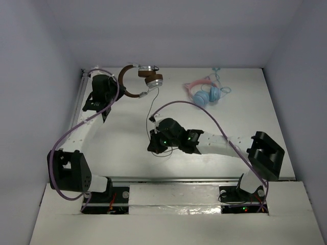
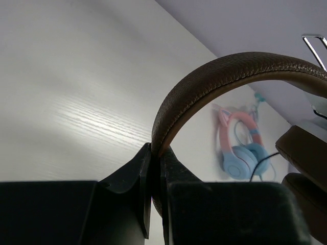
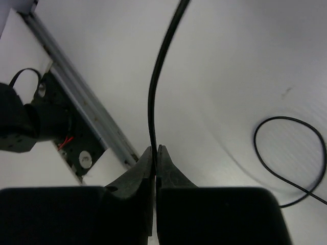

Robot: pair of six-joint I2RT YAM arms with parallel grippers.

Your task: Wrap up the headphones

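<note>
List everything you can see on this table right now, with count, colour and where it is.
brown over-ear headphones: 1, brown headband, silver-and-brown earcups, far left of the table
headphone cable: 1, thin, black, running from the earcups toward mid-table, one loop on the surface
pink-and-blue headphones: 1, far side, right of centre
table: 1, white
left gripper: 1, black, shut on the brown headband
right gripper: 1, black, shut on the cable

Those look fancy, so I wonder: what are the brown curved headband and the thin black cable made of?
The brown curved headband looks like leather or imitation leather: fine pebbled grain, matte sheen. The thin black cable seems plastic- or rubber-sheathed: smooth, slightly glossy, curling freely into a loop.
</note>
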